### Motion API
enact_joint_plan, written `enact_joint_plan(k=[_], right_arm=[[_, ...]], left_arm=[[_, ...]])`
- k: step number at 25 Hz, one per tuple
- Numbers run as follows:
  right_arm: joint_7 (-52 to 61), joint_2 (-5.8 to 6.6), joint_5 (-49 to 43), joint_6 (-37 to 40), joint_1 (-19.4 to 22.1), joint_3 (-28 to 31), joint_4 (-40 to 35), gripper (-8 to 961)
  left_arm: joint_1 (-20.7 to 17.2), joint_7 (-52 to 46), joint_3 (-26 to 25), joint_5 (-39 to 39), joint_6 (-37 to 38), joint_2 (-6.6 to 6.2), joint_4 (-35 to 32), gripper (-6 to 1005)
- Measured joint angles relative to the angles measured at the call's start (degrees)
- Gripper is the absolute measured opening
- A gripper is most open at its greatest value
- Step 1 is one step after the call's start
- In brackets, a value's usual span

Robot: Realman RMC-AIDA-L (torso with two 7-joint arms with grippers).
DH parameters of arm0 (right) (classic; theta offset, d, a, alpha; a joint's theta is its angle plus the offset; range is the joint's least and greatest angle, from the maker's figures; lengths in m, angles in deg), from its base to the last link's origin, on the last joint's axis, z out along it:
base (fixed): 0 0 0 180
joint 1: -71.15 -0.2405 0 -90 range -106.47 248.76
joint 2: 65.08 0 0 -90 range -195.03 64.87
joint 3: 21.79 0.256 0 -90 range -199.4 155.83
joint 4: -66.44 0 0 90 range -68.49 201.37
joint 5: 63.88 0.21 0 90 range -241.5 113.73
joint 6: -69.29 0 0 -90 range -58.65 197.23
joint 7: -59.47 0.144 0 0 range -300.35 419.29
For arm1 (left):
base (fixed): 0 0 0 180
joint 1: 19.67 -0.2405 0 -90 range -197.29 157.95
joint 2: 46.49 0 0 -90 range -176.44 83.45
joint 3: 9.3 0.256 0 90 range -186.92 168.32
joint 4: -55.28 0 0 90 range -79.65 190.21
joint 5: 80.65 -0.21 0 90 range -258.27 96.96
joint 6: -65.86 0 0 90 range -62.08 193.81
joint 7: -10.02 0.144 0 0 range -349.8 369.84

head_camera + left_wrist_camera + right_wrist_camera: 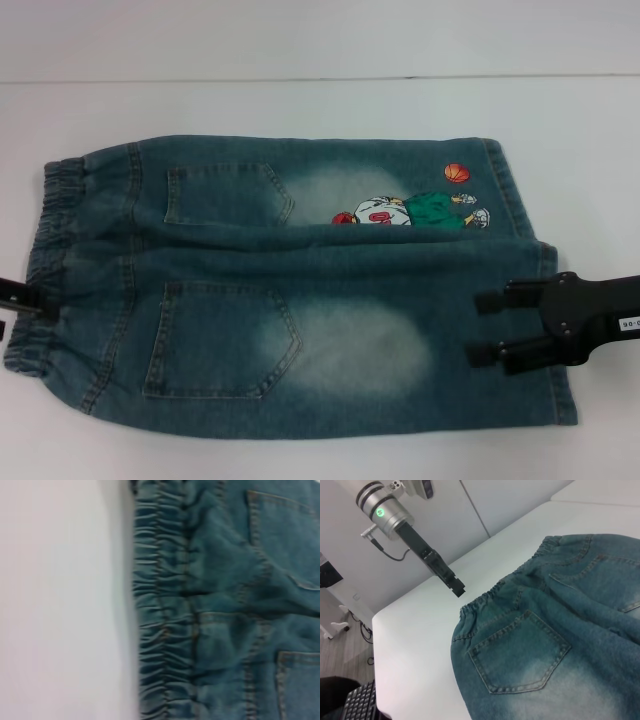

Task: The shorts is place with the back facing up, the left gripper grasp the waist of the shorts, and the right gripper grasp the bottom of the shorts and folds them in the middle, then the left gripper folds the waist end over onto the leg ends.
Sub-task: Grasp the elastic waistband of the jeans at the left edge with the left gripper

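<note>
The denim shorts (300, 300) lie flat on the white table with both patch pockets up. The ruffled waist (45, 260) is at the left and the bottom of the shorts (562, 340) at the right. The cartoon print (410, 210) sits on the far leg, close to its hem. My left gripper (18, 298) shows only as a black tip at the waist's near end. The right wrist view shows the left gripper (456, 586) just outside the waist (490, 597). The left wrist view shows the waist band (162, 620) down its middle. My right gripper (482, 325) is open over the near leg, close to its hem.
The white table (300, 110) extends beyond the shorts at the back and on the left. In the right wrist view the table's corner (380, 625) drops to the floor, with my right gripper's ridged finger pad below it.
</note>
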Motion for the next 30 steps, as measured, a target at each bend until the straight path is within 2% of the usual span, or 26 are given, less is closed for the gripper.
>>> enact_joint_plan(k=[9, 30], right_arm=[[-0.43, -0.12, 0.0, -0.11, -0.29, 0.01, 0.09, 945], [-0.41, -0.13, 0.0, -0.05, -0.27, 0.02, 0.17, 945]], left_arm=[[0.04, -1.17, 0.73, -3.37, -3.72, 0.03, 2.57, 898], [0.27, -1.3, 2.28, -3.84, -5.2, 0.59, 4.25, 893]])
